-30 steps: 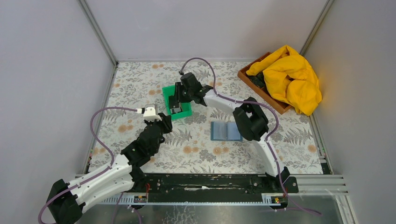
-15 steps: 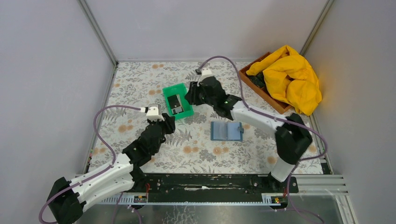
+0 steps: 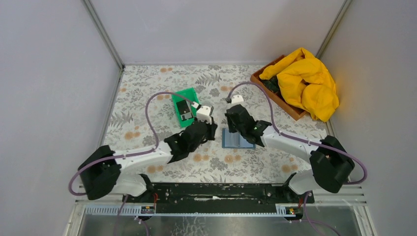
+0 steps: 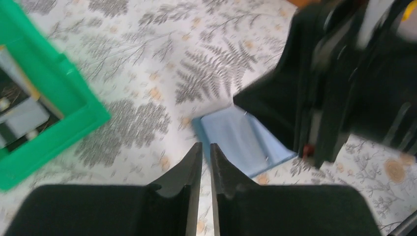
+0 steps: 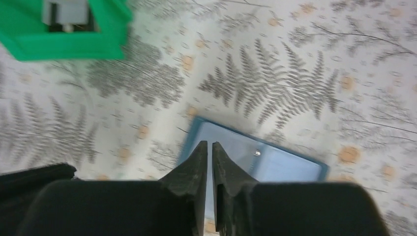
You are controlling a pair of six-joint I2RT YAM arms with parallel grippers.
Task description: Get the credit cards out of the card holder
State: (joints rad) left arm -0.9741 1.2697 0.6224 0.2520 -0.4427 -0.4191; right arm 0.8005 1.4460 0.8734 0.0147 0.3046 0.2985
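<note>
One steel-blue card holder (image 3: 238, 139) lies open (paler inner panels).

Light is even and diffuse, seemingly from overhead, with only soft shadows under the arms and no glare on the patterned surface (image 3: 147, 93). The overhead view is sharp; both wrist views are smeared by motion blur, with the card holder (image 5: 255, 157) soft but the near fingers (image 4: 194, 162) crisp.
</note>
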